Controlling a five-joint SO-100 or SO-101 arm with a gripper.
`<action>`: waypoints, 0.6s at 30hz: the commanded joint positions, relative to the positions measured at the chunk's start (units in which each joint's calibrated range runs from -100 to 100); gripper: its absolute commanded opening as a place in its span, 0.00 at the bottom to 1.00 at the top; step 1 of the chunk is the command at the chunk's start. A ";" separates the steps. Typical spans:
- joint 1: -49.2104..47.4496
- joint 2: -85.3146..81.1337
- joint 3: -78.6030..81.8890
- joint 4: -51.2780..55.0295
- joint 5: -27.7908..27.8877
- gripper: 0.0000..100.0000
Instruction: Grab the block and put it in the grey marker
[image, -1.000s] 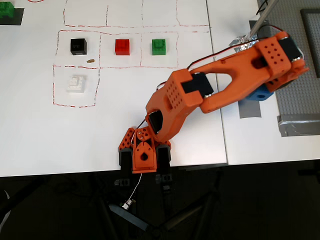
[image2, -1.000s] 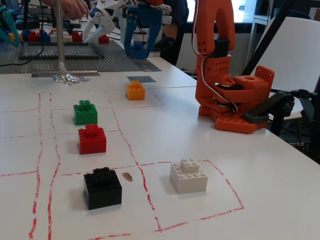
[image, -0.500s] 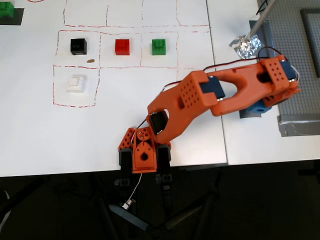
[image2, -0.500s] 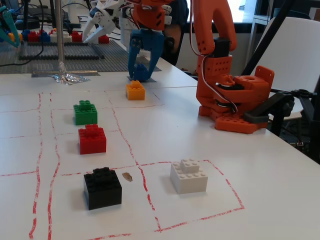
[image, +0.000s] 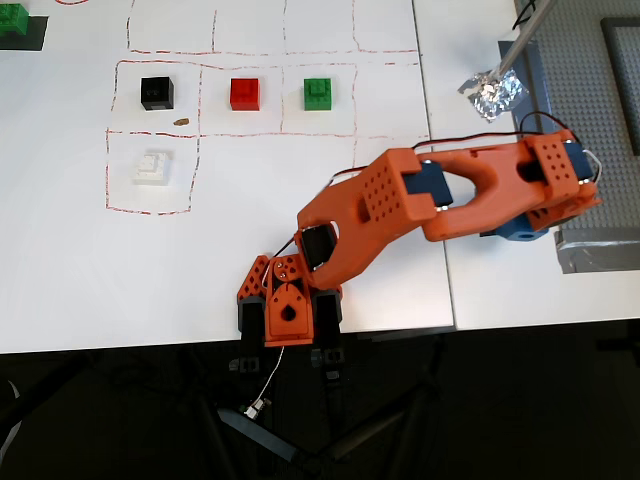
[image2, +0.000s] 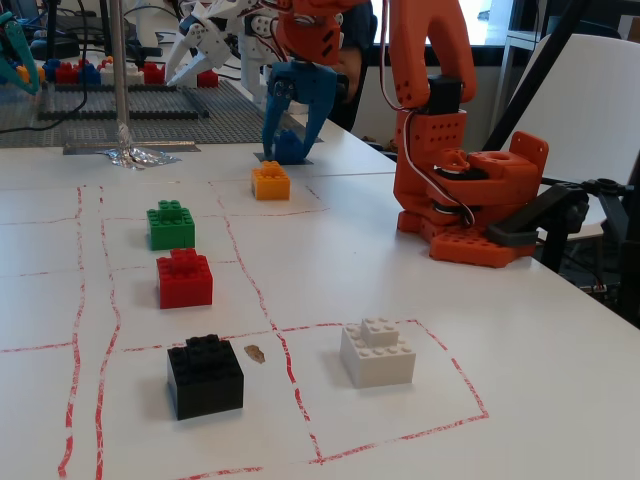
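Blue plastic marks the gripper (image2: 290, 150), whose two fingers are pointing down at the far side of the table (image2: 520, 340) in the fixed view, with the block (image2: 291, 150) sitting low between their tips on the grey marker (image2: 282, 158). The fingers are spread narrowly around the block; whether they are pressing it or standing just off it cannot be told. In the overhead view the orange arm (image: 400, 200) is covering most of this spot, leaving only a blue edge of the gripper (image: 520, 233) showing. An orange-yellow brick (image2: 270, 181) is lying just in front of the marker, apart from the gripper. Green (image2: 171, 224), red (image2: 184, 278), black (image2: 204, 375) and white (image2: 377, 351) bricks are sitting nearer the fixed camera, inside red-lined squares.
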 joint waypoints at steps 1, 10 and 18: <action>0.59 -3.22 -2.74 -0.64 0.63 0.25; -3.21 -11.57 -0.56 5.48 -0.34 0.30; -13.79 -31.31 9.77 17.23 -4.05 0.28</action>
